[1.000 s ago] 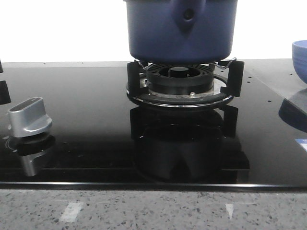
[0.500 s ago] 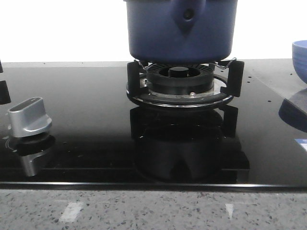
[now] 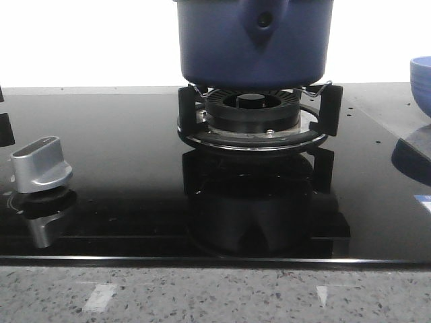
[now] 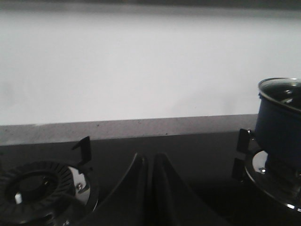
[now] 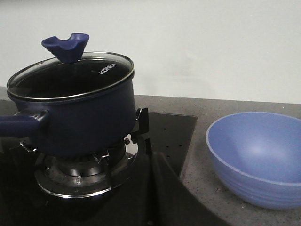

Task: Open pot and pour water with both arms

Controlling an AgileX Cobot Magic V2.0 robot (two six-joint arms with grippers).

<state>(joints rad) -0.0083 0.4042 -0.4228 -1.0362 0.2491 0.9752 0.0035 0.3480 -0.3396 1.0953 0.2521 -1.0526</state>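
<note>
The pot (image 3: 254,42) sits upright on the burner (image 3: 252,116), lid (image 5: 70,75) on, handle pointing toward the front camera. Both grippers' jaws are closed, empty.

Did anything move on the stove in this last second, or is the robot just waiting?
Nothing visibly changed. The pot sits on its burner with the glass lid on, the silver knob and blue bowl are where they were, and neither arm has come into the front view.
</note>
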